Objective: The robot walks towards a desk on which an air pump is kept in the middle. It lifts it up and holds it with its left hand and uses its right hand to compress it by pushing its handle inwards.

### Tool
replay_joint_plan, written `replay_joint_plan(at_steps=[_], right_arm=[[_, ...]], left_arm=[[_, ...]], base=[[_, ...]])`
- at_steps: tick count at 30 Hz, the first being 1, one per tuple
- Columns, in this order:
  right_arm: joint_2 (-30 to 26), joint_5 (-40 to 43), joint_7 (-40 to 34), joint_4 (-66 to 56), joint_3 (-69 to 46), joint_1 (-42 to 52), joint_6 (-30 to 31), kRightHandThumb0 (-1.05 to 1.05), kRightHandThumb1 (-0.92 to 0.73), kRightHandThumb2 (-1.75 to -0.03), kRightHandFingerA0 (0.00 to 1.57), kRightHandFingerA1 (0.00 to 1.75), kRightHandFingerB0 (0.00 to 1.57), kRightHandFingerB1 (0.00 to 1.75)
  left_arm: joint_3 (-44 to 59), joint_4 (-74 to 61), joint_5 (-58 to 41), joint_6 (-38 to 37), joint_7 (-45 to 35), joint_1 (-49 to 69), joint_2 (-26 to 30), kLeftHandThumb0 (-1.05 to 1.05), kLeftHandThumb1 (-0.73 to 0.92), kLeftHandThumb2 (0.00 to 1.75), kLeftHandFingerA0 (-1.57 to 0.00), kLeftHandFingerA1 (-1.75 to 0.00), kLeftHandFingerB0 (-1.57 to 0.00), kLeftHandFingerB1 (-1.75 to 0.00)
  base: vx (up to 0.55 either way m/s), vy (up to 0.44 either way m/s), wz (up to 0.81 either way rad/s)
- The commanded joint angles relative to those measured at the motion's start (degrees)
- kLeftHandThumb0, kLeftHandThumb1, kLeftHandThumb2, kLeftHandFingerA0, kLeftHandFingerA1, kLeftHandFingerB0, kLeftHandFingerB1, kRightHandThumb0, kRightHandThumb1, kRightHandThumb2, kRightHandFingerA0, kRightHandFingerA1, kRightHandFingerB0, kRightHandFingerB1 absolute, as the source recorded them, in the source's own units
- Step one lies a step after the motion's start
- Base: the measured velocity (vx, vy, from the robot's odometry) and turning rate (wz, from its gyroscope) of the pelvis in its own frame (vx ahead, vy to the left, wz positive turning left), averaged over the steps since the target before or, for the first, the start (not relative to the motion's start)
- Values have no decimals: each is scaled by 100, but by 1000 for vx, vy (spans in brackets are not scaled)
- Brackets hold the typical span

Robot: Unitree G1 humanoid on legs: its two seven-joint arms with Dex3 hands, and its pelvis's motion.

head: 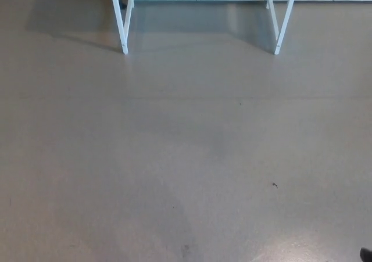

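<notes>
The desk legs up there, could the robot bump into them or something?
Maybe. Only two white desk legs show at the top, so walking in off-centre could clip one. The pump and desktop are out of view, so stopping distance is hard to judge. The floor looks shiny, so a foot might slip.

No readable text, label or number anywhere (floor included).

Count: two white desk legs, two floor specks.
Left leg [122, 24] upper left, right leg [283, 24] upper right; specks [274, 185] lower right, [239, 104] centre.
</notes>
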Motion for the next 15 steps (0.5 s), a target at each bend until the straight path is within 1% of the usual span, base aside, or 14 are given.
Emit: replay_joint_plan(at_steps=[1,2,3,5,6,7,9,13,15], right_arm=[[-265,813,183,455,-716,-279,-140,0,-58,-56,47,49,38,38],[-273,798,190,486,-739,-282,-142,0,-58,-56,47,49,38,38],[-287,751,189,527,-739,-288,-139,-1,-59,-57,52,50,37,38],[-292,711,184,583,-752,-309,-164,-2,-59,-57,53,51,38,39],[-285,717,187,611,-769,-324,-177,1,-59,-57,48,50,38,39],[-275,726,190,638,-788,-338,-189,1,-59,-57,48,50,38,39],[-274,724,230,675,-780,-365,-205,-2,-58,-57,47,50,37,38],[-294,720,229,746,-723,-407,-245,-1,-56,-55,46,49,37,38],[-291,747,217,781,-727,-424,-271,-1,-56,-56,47,50,37,38]], left_arm=[[865,374,-1085,-11,-610,-209,221,1,81,61,-32,-37,-31,-31],[883,364,-1057,-18,-606,-190,203,1,81,61,-32,-37,-31,-31],[933,397,-1059,-23,-635,-174,197,1,56,99,-18,-51,-18,-49],[1002,454,-1069,-48,-701,-168,198,1,56,99,-17,-51,-18,-49],[1008,492,-1047,-52,-737,-173,218,1,55,98,-14,-50,-16,-49],[1002,535,-1025,-53,-771,-177,243,1,55,98,-14,-50,-16,-49],[1007,572,-1005,-82,-684,-208,253,2,52,96,-20,-52,-20,-50],[994,624,-1061,-83,-709,-246,282,3,53,96,-16,-51,-20,-50],[980,634,-1079,-82,-706,-251,295,4,52,96,-14,-50,-19,-50]], base=[[74,-49,39],[78,-48,-8],[96,-21,-7],[34,11,-3],[87,58,-13],[126,157,-14],[152,171,-20],[165,201,-17],[233,223,7]])
